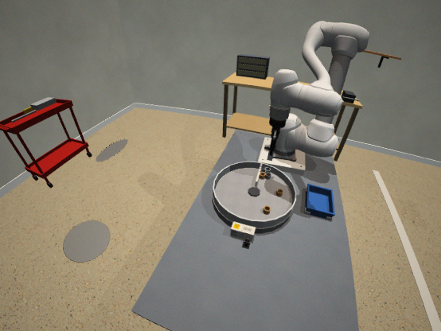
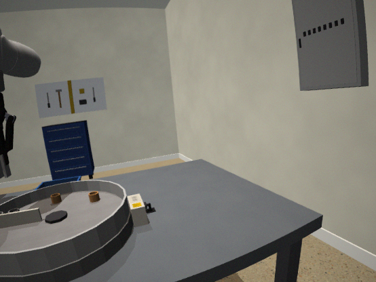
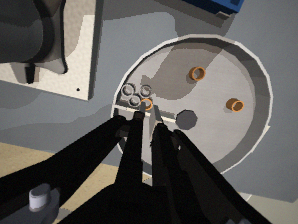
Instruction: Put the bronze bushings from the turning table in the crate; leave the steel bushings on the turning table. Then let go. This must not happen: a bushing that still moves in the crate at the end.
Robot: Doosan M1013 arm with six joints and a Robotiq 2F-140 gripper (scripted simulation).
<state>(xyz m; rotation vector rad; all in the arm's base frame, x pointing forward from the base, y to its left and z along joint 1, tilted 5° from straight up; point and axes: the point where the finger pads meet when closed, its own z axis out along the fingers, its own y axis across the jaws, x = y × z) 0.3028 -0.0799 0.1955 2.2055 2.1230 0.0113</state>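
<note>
On the round grey turning table (image 1: 235, 191) (image 2: 85, 217) (image 3: 220, 120), three short bronze bushings (image 1: 279, 192) (image 2: 94, 196) (image 3: 192, 74) stand upright, bores and long axes vertical; higher than it, my black tool (image 1: 271, 156) (image 2: 5, 167) (image 3: 147, 110) is nearly closed, empty.

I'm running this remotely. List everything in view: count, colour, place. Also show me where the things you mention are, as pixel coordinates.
bronze bushings (image 1: 279, 193) (image 2: 94, 197) (image 3: 191, 75): 3, orange-brown, on the turning table (image 1: 235, 199) (image 2: 51, 252) (image 3: 215, 130)
steel bushings (image 1: 268, 175) (image 2: 13, 209) (image 3: 123, 90): 3, grey, same place, clustered beside the bar
turning table: 1, grey, on the worktable
bar (image 1: 257, 177) (image 2: 20, 218) (image 3: 167, 118): 1, whitish, inside its rim
hub (image 1: 254, 192) (image 2: 56, 216) (image 3: 186, 119): 1, dark, its middle
crate (image 1: 320, 214) (image 2: 58, 180) (image 3: 220, 7): 1, blue, beside it
control box (image 1: 243, 230) (image 2: 139, 211): 1, white, at its rim
worktable (image 1: 259, 278) (image 2: 203, 203) (image 3: 285, 165): 1, grey, under these
cart (image 1: 9, 130): 1, red, on the floor
bench (image 1: 251, 81): 1, wood-coloured, behind the arm
drawer cabinet (image 2: 68, 150): 1, blue, by the wall
tool board (image 2: 44, 89): 1, pale, on the wall
wall cabinet (image 2: 329, 61): 1, grey, on the wall
arm (image 1: 314, 97) (image 2: 20, 61) (image 3: 30, 30): 1, white, on the worktable
claw (image 1: 271, 155) (image 2: 5, 171) (image 3: 147, 110): 1, black, above the worktable, shut, holding nothing
</note>
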